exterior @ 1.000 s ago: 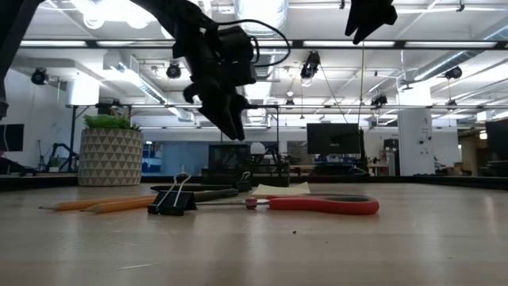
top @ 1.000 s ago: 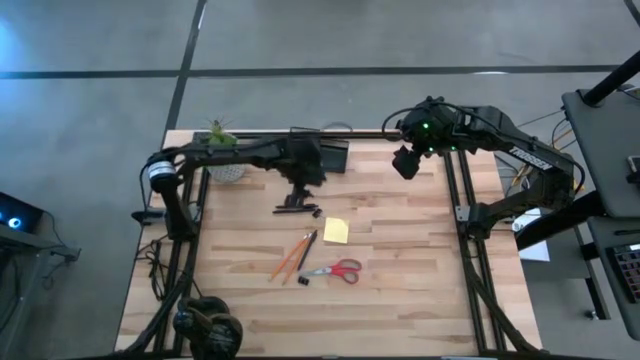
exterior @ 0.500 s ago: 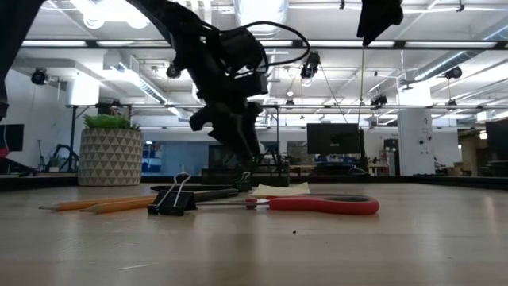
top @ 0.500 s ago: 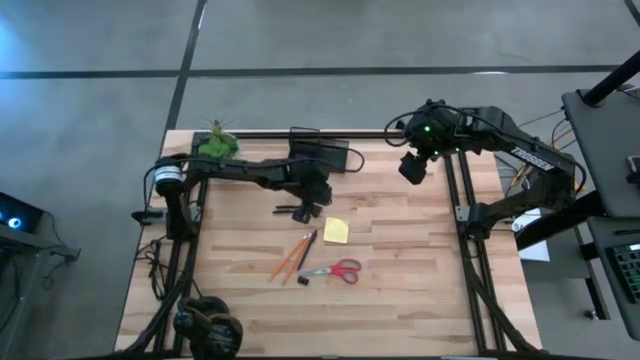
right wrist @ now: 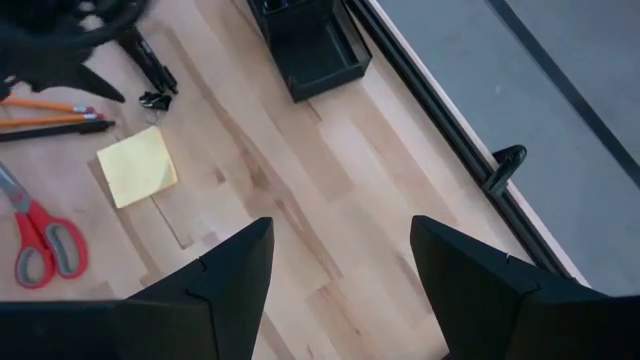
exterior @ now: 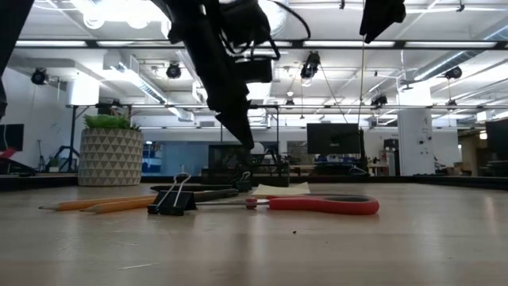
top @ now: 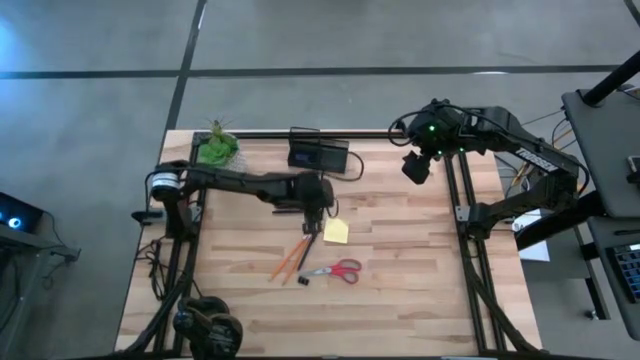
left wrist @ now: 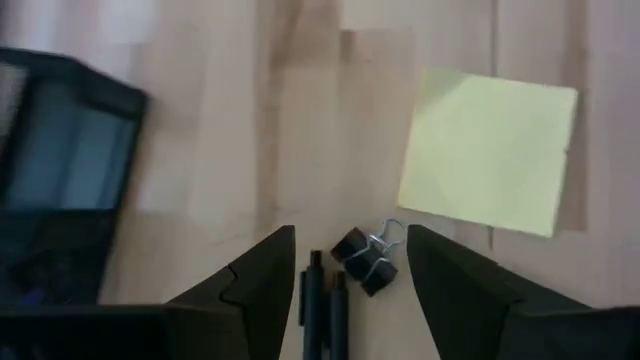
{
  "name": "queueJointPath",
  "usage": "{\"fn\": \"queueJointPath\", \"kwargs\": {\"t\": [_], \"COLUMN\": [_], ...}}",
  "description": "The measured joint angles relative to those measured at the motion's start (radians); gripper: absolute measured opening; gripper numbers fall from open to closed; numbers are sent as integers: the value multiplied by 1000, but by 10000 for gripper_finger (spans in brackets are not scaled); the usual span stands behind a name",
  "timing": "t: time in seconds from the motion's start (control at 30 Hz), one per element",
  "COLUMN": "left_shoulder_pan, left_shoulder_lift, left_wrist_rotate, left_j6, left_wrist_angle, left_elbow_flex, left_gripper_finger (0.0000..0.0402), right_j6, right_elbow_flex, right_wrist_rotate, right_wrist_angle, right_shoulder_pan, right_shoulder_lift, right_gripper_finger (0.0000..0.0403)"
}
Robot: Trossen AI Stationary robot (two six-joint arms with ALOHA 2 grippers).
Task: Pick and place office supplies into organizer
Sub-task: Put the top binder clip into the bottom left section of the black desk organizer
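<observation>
I have swung my left arm off the small black rectangular desk organizer at the table's twelve o'clock edge and down toward the middle, so a fresh pick-up looks to be starting. My left gripper hangs with jaws part open and empty. The square yellow sticky-note pad lies at two o'clock from it, the small black binder clip on the table below my fingertips. My right gripper waits part open at the table's one o'clock corner.

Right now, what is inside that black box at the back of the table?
The organizer shows dark, seemingly bare compartments in the right wrist view. In the left wrist view a small purple bit shows at its edge; whether that lies inside cannot be told.
</observation>
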Motion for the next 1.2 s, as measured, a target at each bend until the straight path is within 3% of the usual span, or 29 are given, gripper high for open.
{"fn": "queueJointPath", "kwargs": {"t": [0.07, 0.27, 0.63, 0.93, 1.2], "left_shoulder_pan": [-34, -87, -124, -150, -139], "left_shoulder_lift": [0, 28, 80, 79, 78], "left_wrist_rotate": [-64, -101, -211, -207, -211], "left_j6": [-68, -248, -329, -333, -433], "left_wrist_angle": [-3, 3, 7, 2, 8], "left_elbow_flex": [0, -1, -3, -3, -3], "left_gripper_finger": [178, 178, 178, 178, 178], "right_j6": [-8, -8, 34, -15, -20], "right_elbow_flex": [0, 0, 0, -2, -20], "right_wrist_rotate": [2, 3, 102, 108, 138], "right_wrist_angle": [0, 5, -32, -47, -50], "right_shoulder_pan": [0, 0, 3, 2, 2], "right_shoulder_lift": [0, 0, -38, -166, -234], "right_gripper_finger": [233, 233, 231, 231, 231]}}
